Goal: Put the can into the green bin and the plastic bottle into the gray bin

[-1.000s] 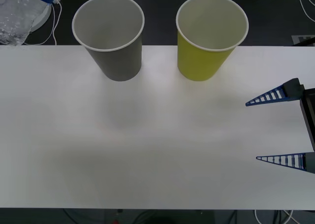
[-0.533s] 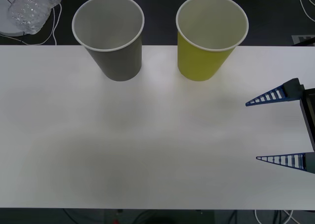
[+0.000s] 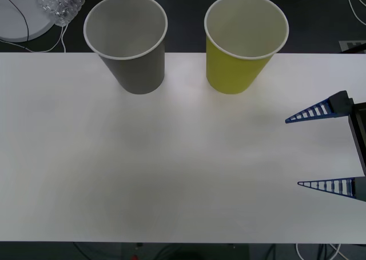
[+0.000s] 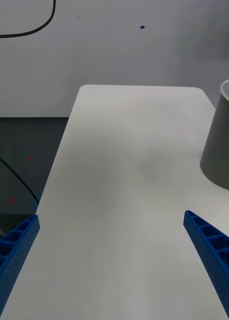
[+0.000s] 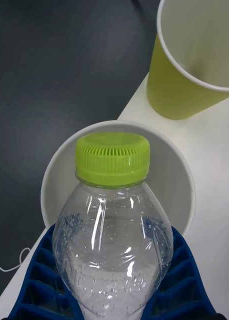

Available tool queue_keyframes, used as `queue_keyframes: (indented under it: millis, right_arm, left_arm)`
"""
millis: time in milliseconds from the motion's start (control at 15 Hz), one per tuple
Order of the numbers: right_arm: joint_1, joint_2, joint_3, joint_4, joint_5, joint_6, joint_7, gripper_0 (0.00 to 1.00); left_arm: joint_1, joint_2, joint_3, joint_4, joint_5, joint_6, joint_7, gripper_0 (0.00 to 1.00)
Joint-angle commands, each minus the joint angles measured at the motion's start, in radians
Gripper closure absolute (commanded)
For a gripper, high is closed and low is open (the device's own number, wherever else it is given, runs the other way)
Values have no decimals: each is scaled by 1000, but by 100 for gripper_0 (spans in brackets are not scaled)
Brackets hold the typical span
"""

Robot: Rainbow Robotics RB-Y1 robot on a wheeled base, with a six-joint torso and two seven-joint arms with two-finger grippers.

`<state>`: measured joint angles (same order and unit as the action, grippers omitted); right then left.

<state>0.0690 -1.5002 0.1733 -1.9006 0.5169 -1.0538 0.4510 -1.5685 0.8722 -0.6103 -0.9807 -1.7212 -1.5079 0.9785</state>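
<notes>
Clear plastic bottle (image 5: 113,235) clamped in left claw (image 5: 112,280), above gray bin (image 5: 182,180).

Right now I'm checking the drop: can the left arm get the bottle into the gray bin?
Probably yes. The left gripper is shut on the plastic bottle, cap pointing sideways over the gray bin, whose open mouth has nothing across it. The right gripper waits open, well off to the side.

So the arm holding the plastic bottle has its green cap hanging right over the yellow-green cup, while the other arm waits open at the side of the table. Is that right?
Not quite. In the left wrist view the left gripper holds the plastic bottle with its cap over the gray bin, not the green bin, which stands beside it. The right gripper does wait open at the table edge.
</notes>
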Motion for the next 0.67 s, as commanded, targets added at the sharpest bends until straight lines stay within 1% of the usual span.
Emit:
queue_keyframes:
  millis: [67, 400, 533, 667]
  right_arm:
    - [0, 0, 0, 0, 0, 0, 0, 0]
    - [0, 0, 0, 0, 0, 0, 0, 0]
    - [0, 0, 0, 0, 0, 0, 0, 0]
    - [0, 0, 0, 0, 0, 0, 0, 0]
  left_arm:
    - [-56, -65, -14, 86, -20, 8, -4, 100]
    - [-116, -177, -13, 214, -74, 37, -17, 100]
    - [-127, -211, -13, 229, -120, 40, -21, 100]
    - [-127, -223, -13, 229, -130, 41, -21, 100]
